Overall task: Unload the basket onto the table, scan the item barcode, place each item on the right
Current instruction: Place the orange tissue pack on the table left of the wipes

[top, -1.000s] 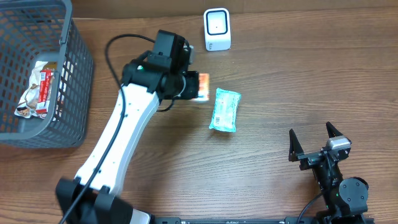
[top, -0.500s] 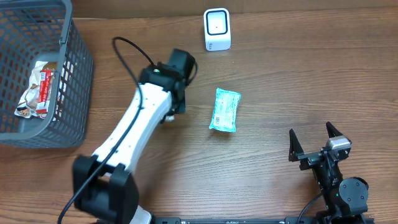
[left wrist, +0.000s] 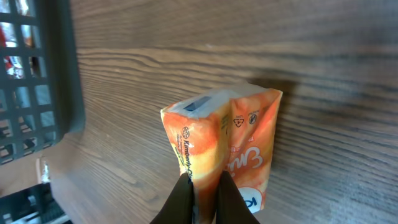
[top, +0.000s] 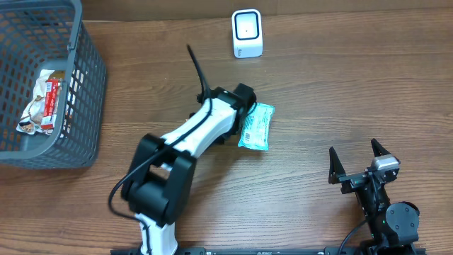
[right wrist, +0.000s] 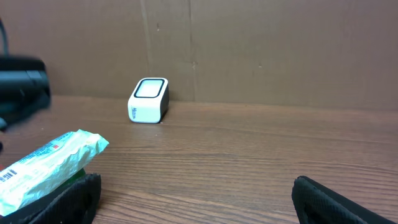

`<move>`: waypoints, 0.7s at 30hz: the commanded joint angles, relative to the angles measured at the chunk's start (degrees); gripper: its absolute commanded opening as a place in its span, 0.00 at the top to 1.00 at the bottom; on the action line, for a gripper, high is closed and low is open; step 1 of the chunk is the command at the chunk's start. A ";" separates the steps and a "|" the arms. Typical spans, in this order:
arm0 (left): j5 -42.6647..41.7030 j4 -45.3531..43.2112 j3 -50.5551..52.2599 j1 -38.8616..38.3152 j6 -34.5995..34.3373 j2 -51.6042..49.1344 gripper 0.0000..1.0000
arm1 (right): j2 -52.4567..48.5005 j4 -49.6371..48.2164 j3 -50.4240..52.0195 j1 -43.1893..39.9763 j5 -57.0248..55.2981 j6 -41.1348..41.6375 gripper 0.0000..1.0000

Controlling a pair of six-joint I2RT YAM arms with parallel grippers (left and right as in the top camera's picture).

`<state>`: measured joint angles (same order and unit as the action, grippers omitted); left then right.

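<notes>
My left gripper [left wrist: 204, 186] is shut on an edge of an orange tissue pack [left wrist: 233, 140], which hangs low over the wooden table with its printed side showing. From overhead the left arm's wrist [top: 237, 99] hides that pack and sits right beside a green packet [top: 255, 126] with a barcode label, also visible in the right wrist view [right wrist: 46, 165]. The white scanner [top: 247, 33] stands upright at the back of the table, its window facing up [right wrist: 149, 101]. My right gripper [top: 359, 166] rests open near the front right with nothing between its fingers.
A grey wire basket [top: 85, 85] stands at the left, with snack packets [top: 44, 99] inside; its wall shows at the left in the left wrist view [left wrist: 37, 81]. A black cable [top: 197, 67] arcs above the left arm.
The left arm has swung right and toward the front, from near the scanner to beside the green packet. The orange pack it holds no longer shows from overhead. The right arm stayed still.
</notes>
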<state>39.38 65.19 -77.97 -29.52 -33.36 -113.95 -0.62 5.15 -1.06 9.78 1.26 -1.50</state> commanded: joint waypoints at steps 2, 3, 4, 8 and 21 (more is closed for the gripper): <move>2.19 -0.09 0.42 -0.59 -2.01 -4.11 0.96 | 0.46 -0.33 0.59 -0.15 -0.26 -0.04 0.00; 1.57 -0.35 0.42 -0.59 -1.99 -4.39 0.96 | 0.46 -0.35 0.59 -0.15 -0.26 -0.04 0.00; 0.90 -0.61 0.42 -0.59 -1.99 -4.44 0.96 | 0.46 -0.35 0.59 -0.15 -0.26 -0.04 0.00; -0.28 -0.96 0.35 -0.57 -1.97 -4.44 0.96 | 0.46 -0.35 0.59 -0.15 -0.26 -0.04 0.00; -3.89 0.98 -3.76 -0.46 -1.75 -4.42 0.55 | 0.46 -0.33 0.59 -0.15 -0.26 -0.04 0.00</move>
<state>37.54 65.87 -78.91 -30.02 -34.57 -118.10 -0.62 5.15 -1.06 9.78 1.26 -1.50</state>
